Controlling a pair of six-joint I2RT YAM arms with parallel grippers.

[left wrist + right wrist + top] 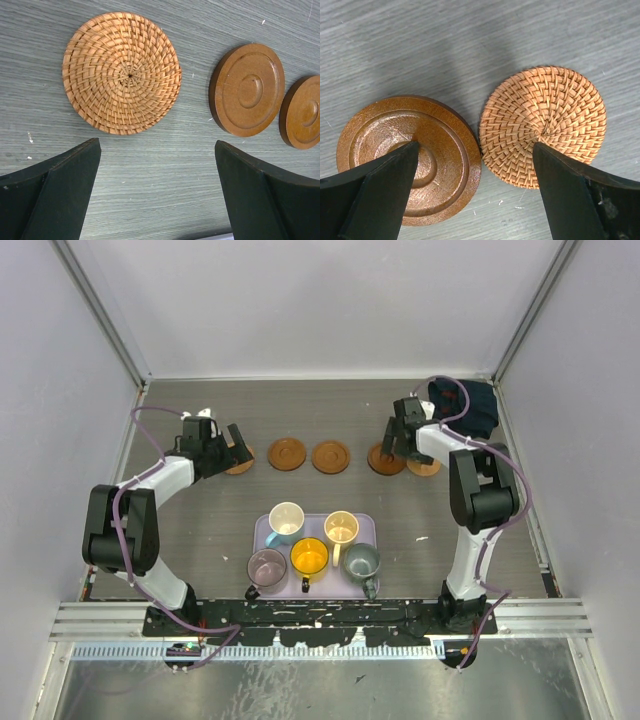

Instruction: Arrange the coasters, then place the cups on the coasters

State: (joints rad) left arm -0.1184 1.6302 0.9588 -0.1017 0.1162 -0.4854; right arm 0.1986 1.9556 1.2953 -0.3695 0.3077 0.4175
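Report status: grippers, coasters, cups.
Left gripper open, empty, by left-end woven coaster. Right gripper open, empty, above right-end pair. Five coasters in a row, bare; five cups on tray. No obstacle between tray and row.

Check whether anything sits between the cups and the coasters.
Nothing visible does. The table between the cups on the tray and the coasters is bare. Only the left arm and right arm hang above the row's ends.
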